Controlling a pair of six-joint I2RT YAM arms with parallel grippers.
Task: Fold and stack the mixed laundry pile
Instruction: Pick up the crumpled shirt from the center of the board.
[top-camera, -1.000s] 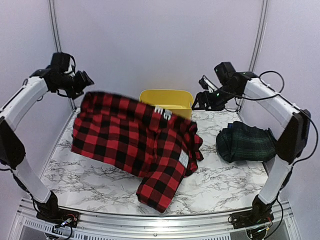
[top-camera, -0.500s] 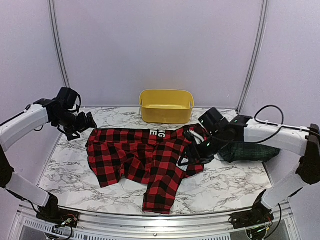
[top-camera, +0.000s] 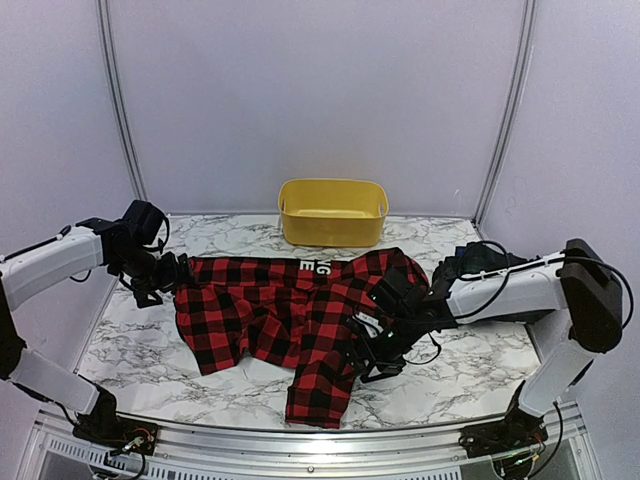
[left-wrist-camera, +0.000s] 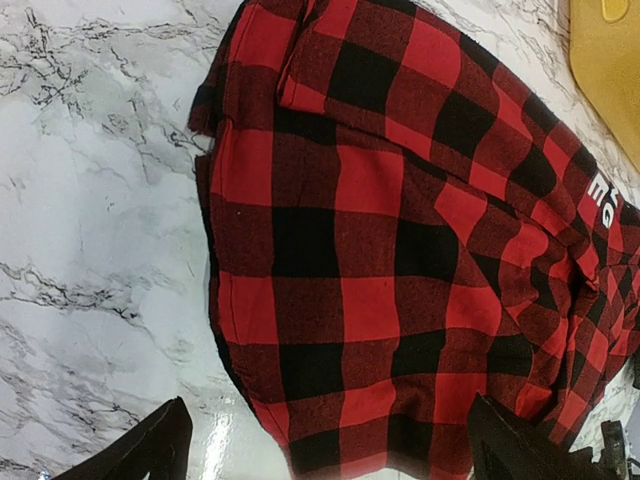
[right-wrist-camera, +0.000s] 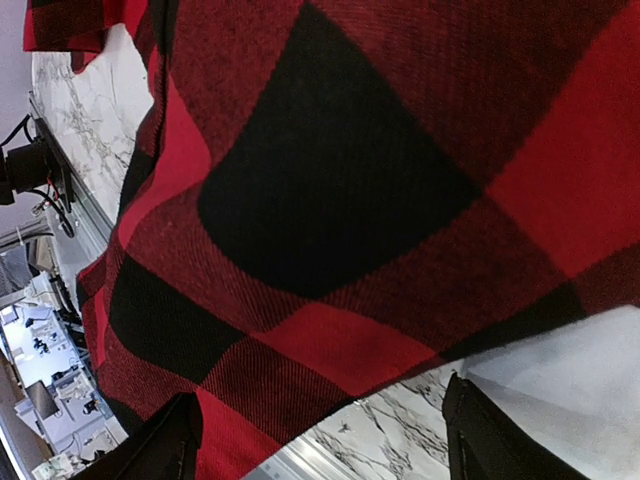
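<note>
You have the red-and-black checked garment (top-camera: 280, 310) lying spread out on the marble worktop (top-camera: 450, 370), roughly in the middle, with one long flap of it reaching toward the near edge and its band of white lettering (top-camera: 318, 265) turned toward the far side. The yellow tub (top-camera: 332, 225) stands behind it, near the cloth's far edge but apart from it. Your left end effector (top-camera: 170, 272) sits low at the garment's left edge. In the left wrist view its two fingers (left-wrist-camera: 150, 450) are spread wide, with the checked cloth (left-wrist-camera: 380, 250) and a strip of bare worktop (left-wrist-camera: 80, 250) showing between them and nothing pinched. The tub's corner (left-wrist-camera: 610, 50) shows at the upper right of that view, just past the white lettering (left-wrist-camera: 603, 195). Your right end effector (top-camera: 368, 358) is down over the garment's right side, near where the long flap begins. The right wrist view is almost filled by the checked cloth (right-wrist-camera: 350, 180) seen from very close, its hem running across the bottom with worktop (right-wrist-camera: 560, 380) beyond it. The two fingers (right-wrist-camera: 160, 440) stand well apart at the lower corners, so this end effector is spread too, gripping nothing. You cannot tell from these views whether its fingertips touch the fabric.
</note>
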